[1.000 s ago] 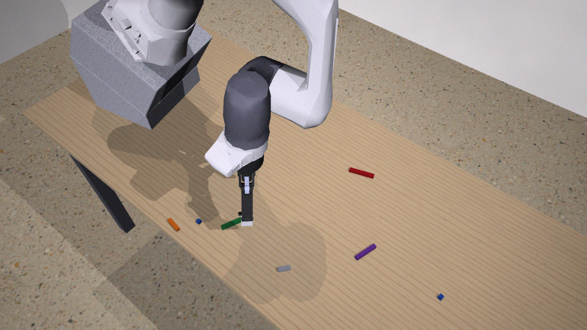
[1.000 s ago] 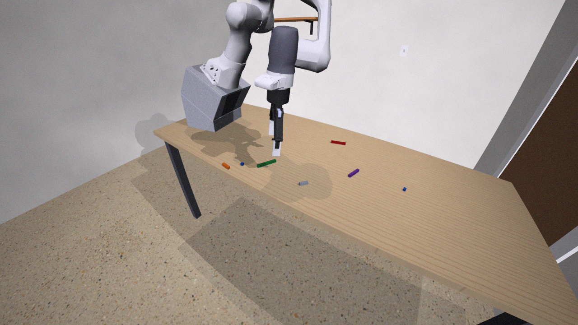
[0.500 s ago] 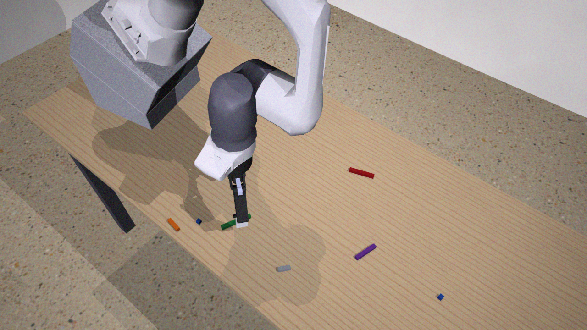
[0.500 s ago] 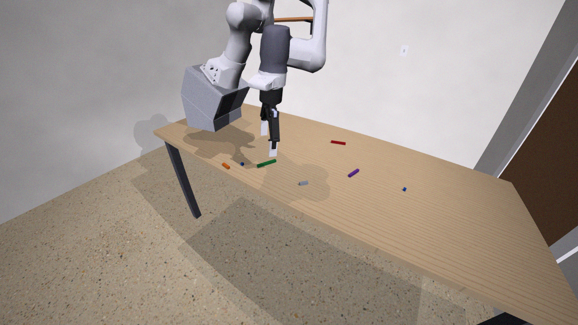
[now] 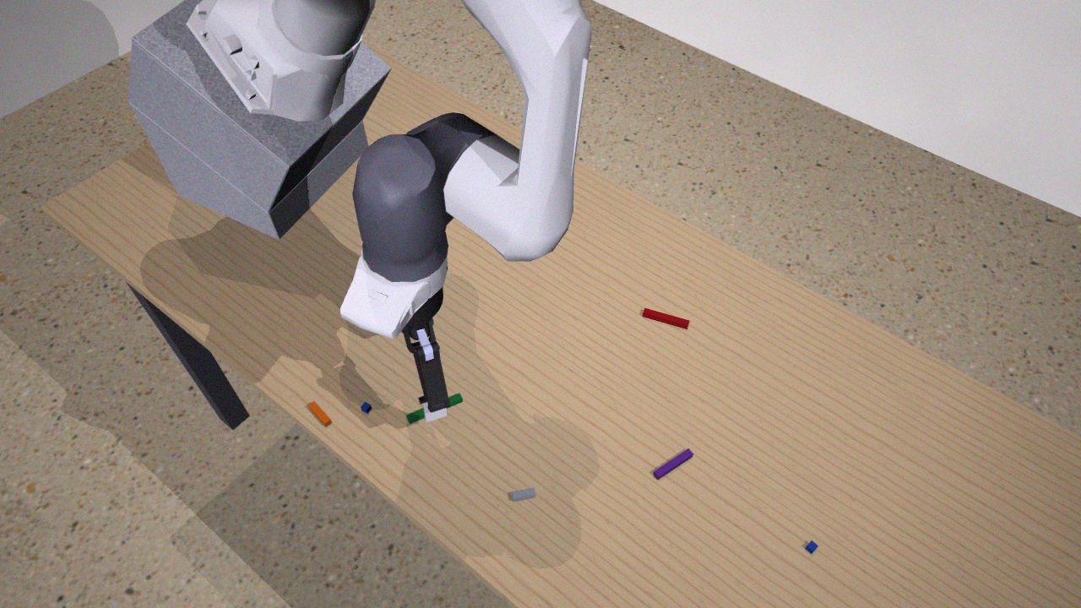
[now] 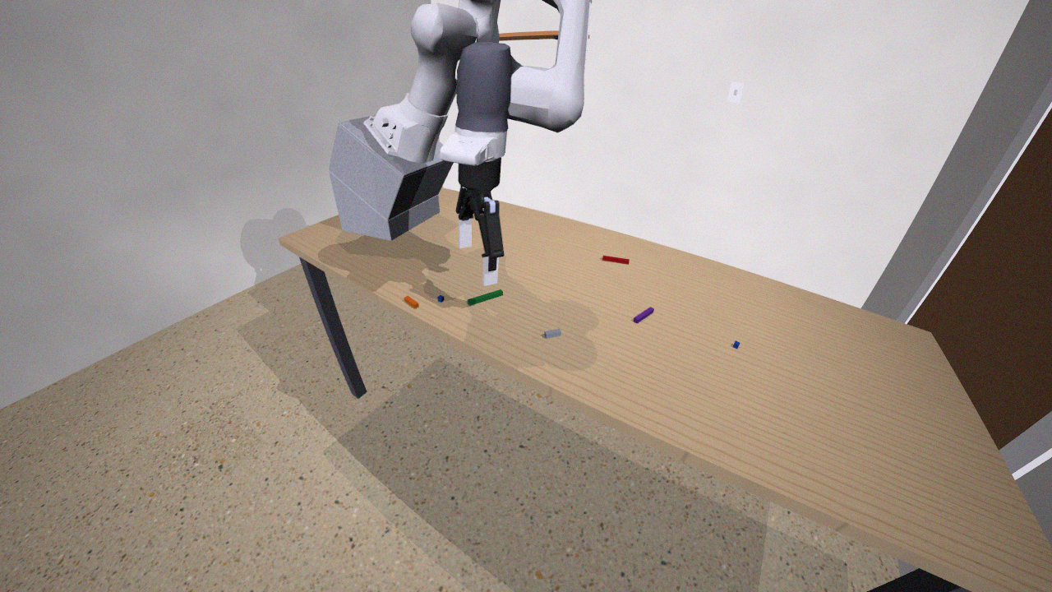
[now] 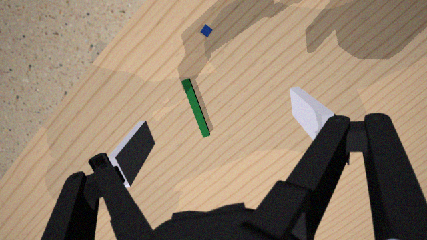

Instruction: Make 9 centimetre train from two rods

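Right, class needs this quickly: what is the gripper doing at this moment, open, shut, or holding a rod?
Gripper: open wide, holding nothing; it hangs above the green rod, which lies flat on the table.

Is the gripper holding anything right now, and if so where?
Nothing. The gripper is wide open above the green rod, which lies flat on the table.
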Controlling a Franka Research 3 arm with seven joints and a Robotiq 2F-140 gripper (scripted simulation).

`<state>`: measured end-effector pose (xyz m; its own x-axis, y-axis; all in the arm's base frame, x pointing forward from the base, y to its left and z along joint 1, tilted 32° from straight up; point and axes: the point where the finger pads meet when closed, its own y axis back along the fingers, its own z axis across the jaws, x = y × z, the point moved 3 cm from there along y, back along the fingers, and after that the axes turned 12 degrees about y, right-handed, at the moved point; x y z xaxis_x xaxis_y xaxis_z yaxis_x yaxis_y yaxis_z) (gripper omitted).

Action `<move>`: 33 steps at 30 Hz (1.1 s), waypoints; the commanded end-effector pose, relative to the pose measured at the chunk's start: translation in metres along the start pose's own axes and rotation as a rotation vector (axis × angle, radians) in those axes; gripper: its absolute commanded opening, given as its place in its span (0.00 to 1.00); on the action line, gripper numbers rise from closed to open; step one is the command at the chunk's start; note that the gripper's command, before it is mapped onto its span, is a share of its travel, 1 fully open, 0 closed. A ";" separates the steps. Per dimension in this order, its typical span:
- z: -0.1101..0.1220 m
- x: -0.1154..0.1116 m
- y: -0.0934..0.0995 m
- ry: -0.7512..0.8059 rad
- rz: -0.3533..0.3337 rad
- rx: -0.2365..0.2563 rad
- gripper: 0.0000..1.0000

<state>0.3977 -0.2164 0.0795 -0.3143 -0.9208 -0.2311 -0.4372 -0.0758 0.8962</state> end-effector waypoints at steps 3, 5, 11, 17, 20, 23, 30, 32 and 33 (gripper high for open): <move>0.005 0.008 0.000 0.180 -0.020 0.048 1.00; 0.006 0.011 0.001 0.201 -0.020 0.049 1.00; 0.009 0.020 0.002 0.262 -0.018 0.055 1.00; 0.013 0.029 0.004 0.325 -0.016 0.061 1.00; 0.015 0.034 0.004 0.356 -0.014 0.064 1.00; 0.016 0.038 0.005 0.388 -0.012 0.067 1.00; 0.021 0.049 0.007 0.463 -0.007 0.076 1.00; 0.022 0.052 0.008 0.483 -0.006 0.078 1.00; 0.022 0.053 0.008 0.493 -0.005 0.079 1.00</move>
<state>0.3618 -0.2554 0.0677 -0.0136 -0.9960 -0.0885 -0.4674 -0.0719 0.8811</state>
